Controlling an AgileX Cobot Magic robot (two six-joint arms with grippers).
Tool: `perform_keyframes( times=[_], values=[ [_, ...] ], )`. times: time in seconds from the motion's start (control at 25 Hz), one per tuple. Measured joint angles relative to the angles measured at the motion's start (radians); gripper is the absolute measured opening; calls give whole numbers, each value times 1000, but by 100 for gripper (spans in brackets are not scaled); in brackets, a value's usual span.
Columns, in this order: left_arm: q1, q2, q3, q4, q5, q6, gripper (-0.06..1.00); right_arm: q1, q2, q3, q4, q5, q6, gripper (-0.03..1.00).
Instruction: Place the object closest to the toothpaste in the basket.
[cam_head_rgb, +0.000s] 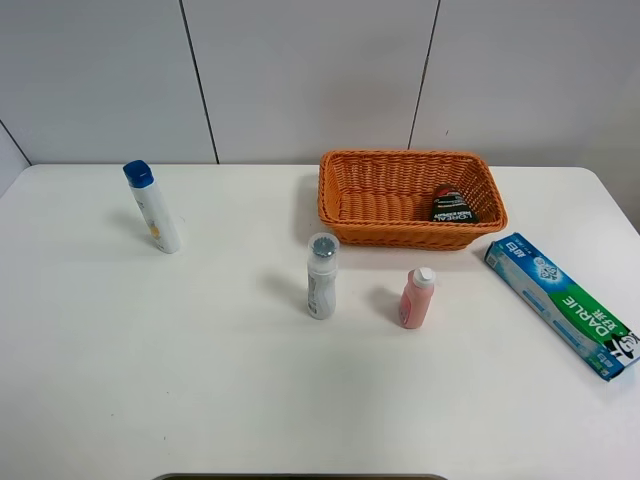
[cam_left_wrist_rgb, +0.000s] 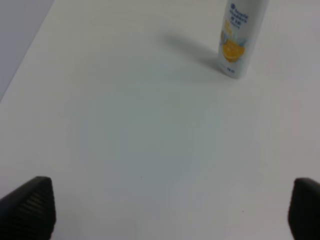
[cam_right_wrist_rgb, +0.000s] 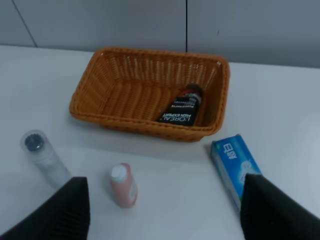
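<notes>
Left of the woven orange wicker basket (cam_head_rgb: 412, 200) stands a blue-capped cylindrical bottle (cam_head_rgb: 153, 207). In front of the basket stand a clear-capped white bottle (cam_head_rgb: 321, 276) and a small pink bottle (cam_head_rgb: 416, 297). The flat Darlie toothpaste box (cam_head_rgb: 560, 303) lies at the basket's right. Left gripper (cam_left_wrist_rgb: 165, 210) and right gripper (cam_right_wrist_rgb: 165, 210) are both spread.

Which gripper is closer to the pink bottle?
Right. The right gripper faces the pink bottle; the left gripper is off by the blue-capped bottle.
</notes>
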Motion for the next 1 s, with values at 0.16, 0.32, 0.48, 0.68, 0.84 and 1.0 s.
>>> perform_keyframes(
  times=[0.16,0.32,0.48,0.68,0.84,1.0],
  values=[
    [0,0,0,0,0,0,94,-83,-57,30,-23,-2,-46,66],
    [0,0,0,0,0,0,94,-113,-133,190,-25,0,-61,66],
    [0,0,0,0,0,0,94,-114,-204,384,-25,2,-61,66],
    [0,0,0,0,0,0,94,-115,-278,569,-25,4,-61,66],
    [0,0,0,-2,0,0,94,-115,-376,630,-32,-30,-62,66],
    [0,0,0,-2,0,0,94,-115,-475,662,-34,-89,-62,66]
  ],
)
